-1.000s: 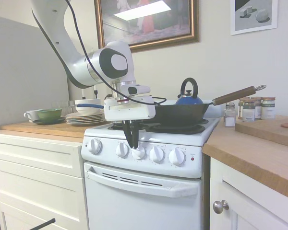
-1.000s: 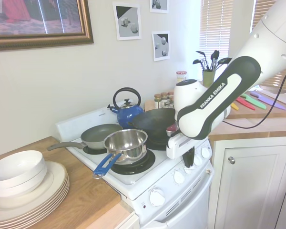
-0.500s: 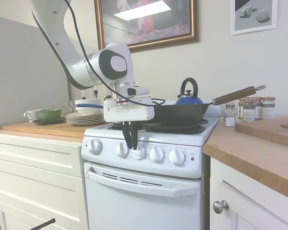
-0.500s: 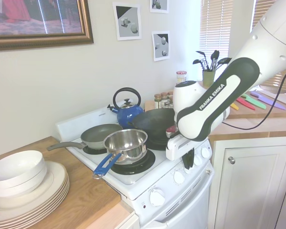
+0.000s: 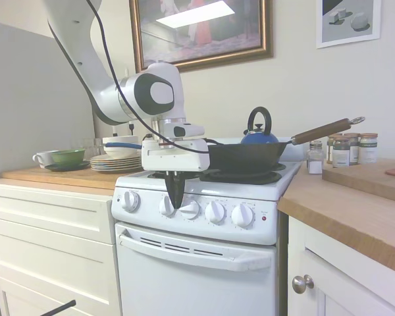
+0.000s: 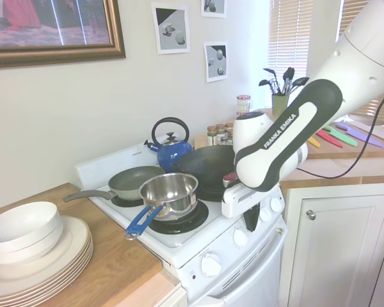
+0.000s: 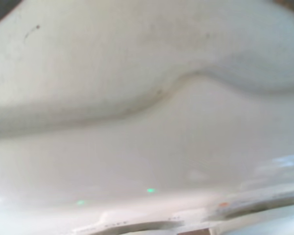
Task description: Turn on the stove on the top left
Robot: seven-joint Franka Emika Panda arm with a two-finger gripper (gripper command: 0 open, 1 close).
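The white stove stands between cream cabinets, with a row of round white knobs and a small red light on its front panel. My gripper hangs fingers-down in front of that panel, its tips between the second knob and the third knob from the left. The fingers read as one dark wedge, shut with nothing in them. From the other side the gripper hangs just in front of the stove. The wrist view is only a blurred white surface.
A black wok with a wooden handle, a blue kettle, a steel saucepan and a frying pan fill the burners. Stacked plates sit on the counter beside the stove; spice jars stand on the wooden counter.
The hand has moved down a little and shifted slightly left along the knob row. The two fingers, seen side by side before, now overlap as one wedge.
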